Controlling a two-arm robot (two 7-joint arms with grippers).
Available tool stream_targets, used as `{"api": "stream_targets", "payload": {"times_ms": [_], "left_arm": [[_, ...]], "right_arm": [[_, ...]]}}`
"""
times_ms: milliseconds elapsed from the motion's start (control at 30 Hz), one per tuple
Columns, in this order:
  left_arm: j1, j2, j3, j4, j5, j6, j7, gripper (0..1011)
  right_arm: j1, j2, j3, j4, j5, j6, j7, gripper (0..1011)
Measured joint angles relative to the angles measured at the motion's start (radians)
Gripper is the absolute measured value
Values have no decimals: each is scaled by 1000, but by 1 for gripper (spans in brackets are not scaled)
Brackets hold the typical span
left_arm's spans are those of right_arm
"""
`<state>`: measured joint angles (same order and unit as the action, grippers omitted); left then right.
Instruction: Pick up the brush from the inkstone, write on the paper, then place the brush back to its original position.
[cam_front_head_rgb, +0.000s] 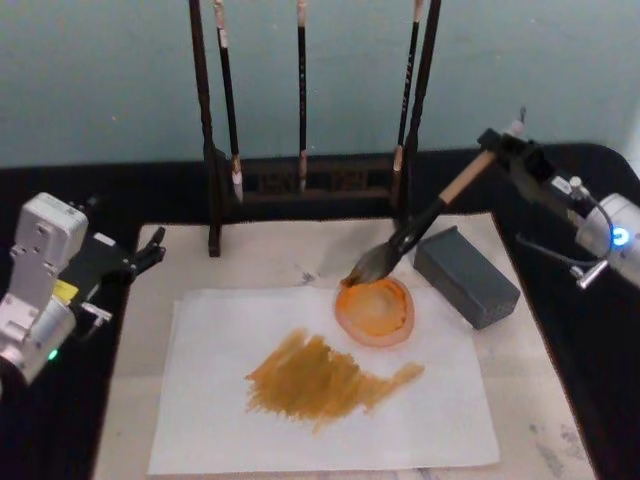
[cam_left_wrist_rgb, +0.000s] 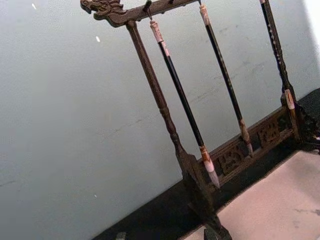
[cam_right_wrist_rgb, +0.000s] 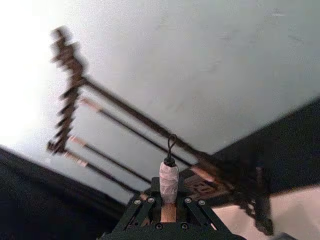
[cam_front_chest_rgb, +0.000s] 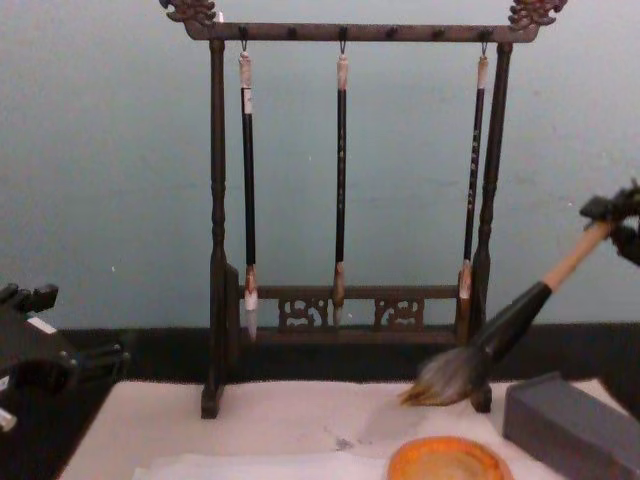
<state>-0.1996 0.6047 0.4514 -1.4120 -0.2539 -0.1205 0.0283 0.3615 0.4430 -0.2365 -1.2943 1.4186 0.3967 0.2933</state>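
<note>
The paper, smeared ochre, lies toward the tabletop's near edge. The brush rack stands along the far edge. The left gripper is parked at the left edge; its jaws stand wide open. Near the far right corner, the right gripper is clamped on the tilted brush, whose tuft is at the orange dish's far rim.

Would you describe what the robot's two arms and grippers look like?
The left gripper is black, on a boxy pale grey wrist with a yellow label and a green light. The right gripper is black, on a rounded silvery wrist with a blue light and looping black cable.
</note>
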Motion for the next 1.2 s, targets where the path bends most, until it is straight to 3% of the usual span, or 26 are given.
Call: {"api": "stream_targets", "payload": {"times_ms": [200, 367, 700, 900, 1200], "left_arm": [[0, 0, 0, 0, 0, 0, 0, 1010], [0, 0, 0, 0, 0, 0, 0, 1010], [0, 0, 0, 0, 0, 0, 0, 1010], [0, 0, 0, 0, 0, 0, 0, 1010], [0, 0, 0, 0, 0, 0, 0, 1009]], "right_arm": [[-11, 55, -41, -111, -57, -25, 24, 161], [-13, 110, -87, -196, -134, -51, 47, 161], [-14, 237, -192, -379, -342, -130, 65, 161], [-22, 266, -226, -431, -407, -165, 70, 161], [-59, 254, -262, -450, -494, -230, 103, 161]]}}
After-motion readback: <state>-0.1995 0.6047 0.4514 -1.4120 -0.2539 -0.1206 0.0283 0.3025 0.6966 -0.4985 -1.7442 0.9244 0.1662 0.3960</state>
